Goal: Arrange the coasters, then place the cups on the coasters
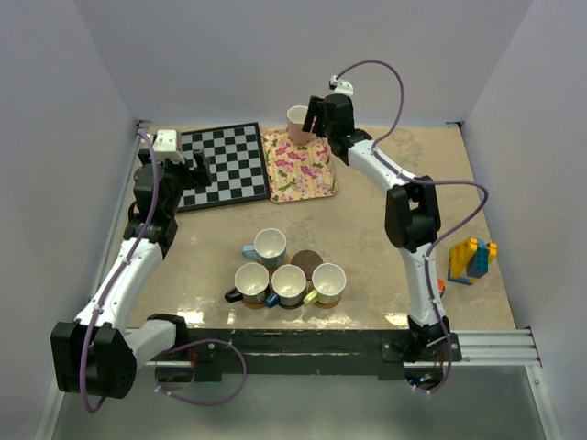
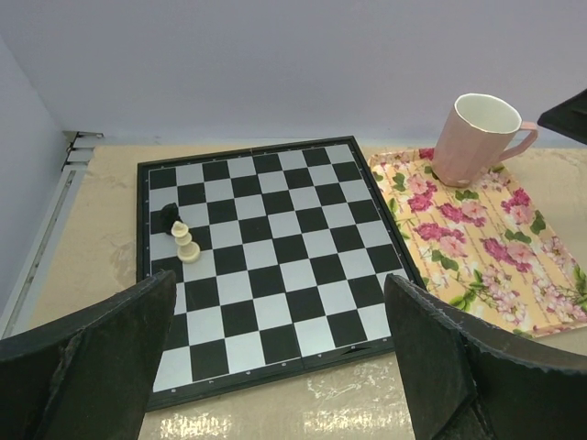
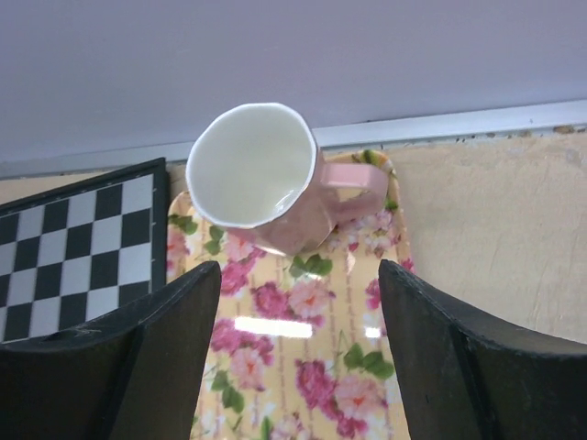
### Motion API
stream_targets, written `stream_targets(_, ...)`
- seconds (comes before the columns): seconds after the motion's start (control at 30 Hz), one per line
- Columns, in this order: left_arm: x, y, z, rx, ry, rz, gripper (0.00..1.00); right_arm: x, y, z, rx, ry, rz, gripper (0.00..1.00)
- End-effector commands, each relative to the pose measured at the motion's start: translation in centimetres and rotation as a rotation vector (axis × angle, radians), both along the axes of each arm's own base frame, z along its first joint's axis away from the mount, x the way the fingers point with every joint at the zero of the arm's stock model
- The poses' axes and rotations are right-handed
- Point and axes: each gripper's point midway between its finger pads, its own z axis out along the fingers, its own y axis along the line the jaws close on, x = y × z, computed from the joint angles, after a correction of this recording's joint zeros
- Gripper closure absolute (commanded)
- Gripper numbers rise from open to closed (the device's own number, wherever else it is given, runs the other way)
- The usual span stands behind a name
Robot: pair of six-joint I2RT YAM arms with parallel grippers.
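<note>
Four cups stand grouped at the table's near middle: light blue, black, dark blue and yellow-green. A bare dark brown coaster lies among them; other coasters are mostly hidden under the cups. The pink cup stands upright on the far end of the floral tray. My right gripper hovers open just short of it, nothing between its fingers. Above the chessboard's near edge, my left gripper is wide open and empty.
A chessboard lies left of the tray, with a white piece and a black piece on it. Coloured toy blocks stand at the right. Walls close in the table's back and sides.
</note>
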Motion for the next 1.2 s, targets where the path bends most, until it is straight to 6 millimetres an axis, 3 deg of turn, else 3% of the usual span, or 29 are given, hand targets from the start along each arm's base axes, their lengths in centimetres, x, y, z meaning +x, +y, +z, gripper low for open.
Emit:
stream_targets(0.0,0.4,-0.3,2.2,-0.018,-0.046,-0.007,0.0,3.0,0.1,5.7,-0.084,-0.176,0.036,0.24)
stream_targets(0.27,0.7,-0.4,1.6,-0.018,-0.031,-0.016,0.0,6.2,-1.6,3.9,-0.093,-0.171,0.205,0.29)
stream_targets(0.4,0.8,-0.5,1.5,-0.017,-0.025,-0.017,0.0,6.7,-0.7,3.2,-0.086,-0.185,0.325,0.29)
stream_targets(0.5,0.9,-0.5,1.2,-0.015,-0.019,-0.017,0.0,6.9,-0.2,1.6,-0.083,-0.173,0.375,0.24)
stream_targets(0.87,0.9,-0.5,1.2,-0.014,-0.02,-0.02,0.0,5.4,2.6,-1.0,0.021,-0.158,0.569,0.22)
stream_targets(1.17,0.9,-0.6,1.3,-0.013,-0.023,-0.024,0.0,3.2,2.6,-2.9,0.014,-0.088,0.622,0.25)
